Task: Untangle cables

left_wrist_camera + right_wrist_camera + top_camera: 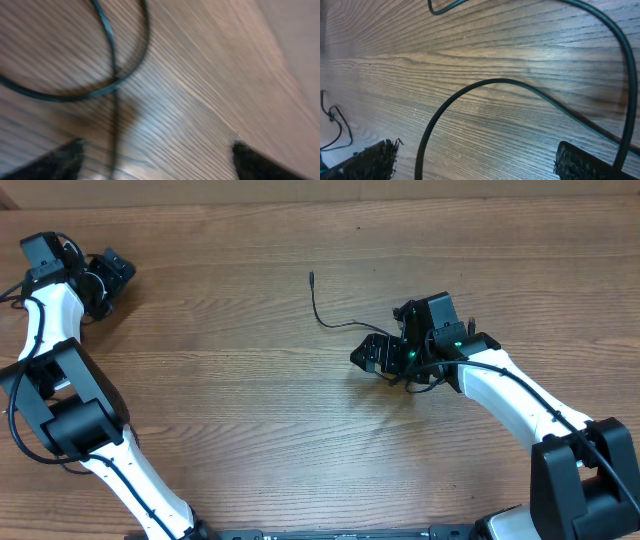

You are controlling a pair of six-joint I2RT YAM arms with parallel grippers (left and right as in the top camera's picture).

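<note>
One thin black cable point(322, 318) lies mid-table, its plug end pointing away, and runs under my right gripper point(372, 357). In the right wrist view that gripper point(475, 161) is open just above the wood, and a cable arc point(451, 98) passes between its fingers point(582, 165) without being pinched. A second strand point(629, 75) curves down by the right finger. My left gripper point(108, 273) is at the far left corner. Its blurred wrist view shows it point(157, 161) open over a looped cable point(107, 35), with one strand running down near the left finger point(60, 161).
The wooden table point(230, 400) fills the views. A small cable end point(334, 122) lies at the left of the right wrist view. The back edge of the table is close behind the left arm point(50, 300).
</note>
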